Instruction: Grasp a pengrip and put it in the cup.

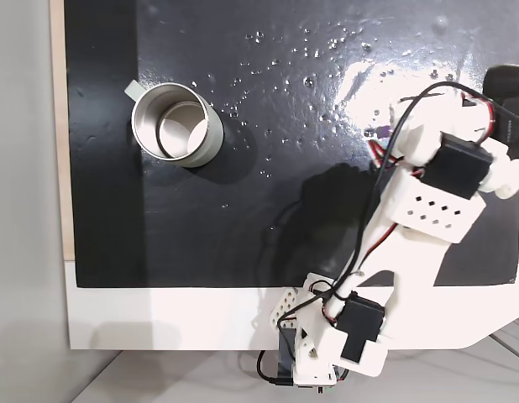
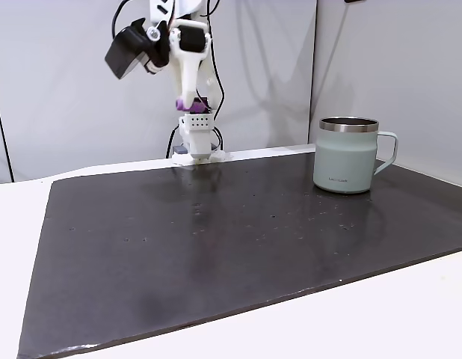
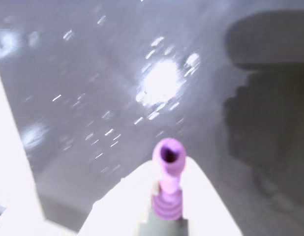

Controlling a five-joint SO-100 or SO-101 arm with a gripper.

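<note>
Holding: the gripper [image 3: 167, 196] is clamped on the pengrip [image 3: 167, 177]; in the wrist view the white fingers [image 3: 211, 206] press against the tube from both sides, with no gap on either side.
Pengrip axis: in the wrist view the long axis runs away from the camera, from the ribbed end low in the frame, between the fingers, to the open round mouth higher up, which sticks out past the fingertips toward the mat.
Pengrip from the side: in a fixed view the tube [image 2: 192, 105] is a small purple patch at the lower tip of the gripper [image 2: 192, 103], raised clear above the mat; its direction cannot be told at that size.
Pengrip from above: in a fixed view only a purple speck [image 1: 380, 131] shows beside the white arm, at the right of the mat; the gripper [image 1: 382, 134] is mostly hidden under the arm.
Mat: a black glossy sheet [image 2: 216, 247] lying on a white table [image 2: 350, 321], with bright glare and small specks in the top-down fixed view [image 1: 268, 201].
Arm: white printed links with black motors [image 1: 427, 193], rising from a base at the table's lower edge in the top-down view.
Cup: stands upright on the mat [image 2: 347, 155], handle to its right in the side view; from above [image 1: 176, 124] its open mouth faces up, well apart from the gripper, toward the left of the mat.
</note>
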